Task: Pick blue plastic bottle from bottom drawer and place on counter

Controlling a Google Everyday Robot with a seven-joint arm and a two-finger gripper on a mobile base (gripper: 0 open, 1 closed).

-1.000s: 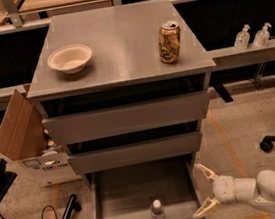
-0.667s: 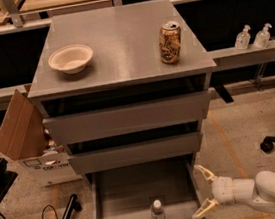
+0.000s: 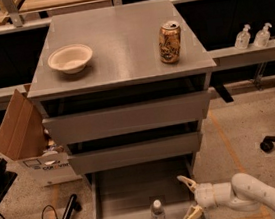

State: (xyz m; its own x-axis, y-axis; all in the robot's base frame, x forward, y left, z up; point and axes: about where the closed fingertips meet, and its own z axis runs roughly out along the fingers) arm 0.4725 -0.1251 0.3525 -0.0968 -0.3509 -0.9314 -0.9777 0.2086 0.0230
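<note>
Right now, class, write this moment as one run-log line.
stage: pre-grasp | gripper: beside bottle, not touching, jaws open | bottle: upright in bottom drawer | counter: bowl, can

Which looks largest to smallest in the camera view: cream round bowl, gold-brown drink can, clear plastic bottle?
Cream round bowl
then gold-brown drink can, though close
Clear plastic bottle smallest, in the bottom drawer beside the open gripper

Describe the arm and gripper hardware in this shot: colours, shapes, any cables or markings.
The arm is glossy white, built of smooth rounded tubular segments. The gripper, low at the right edge of the bottom drawer, has a white block base and two slim, tapered, pale cream fingers. No cables or markings show.
</note>
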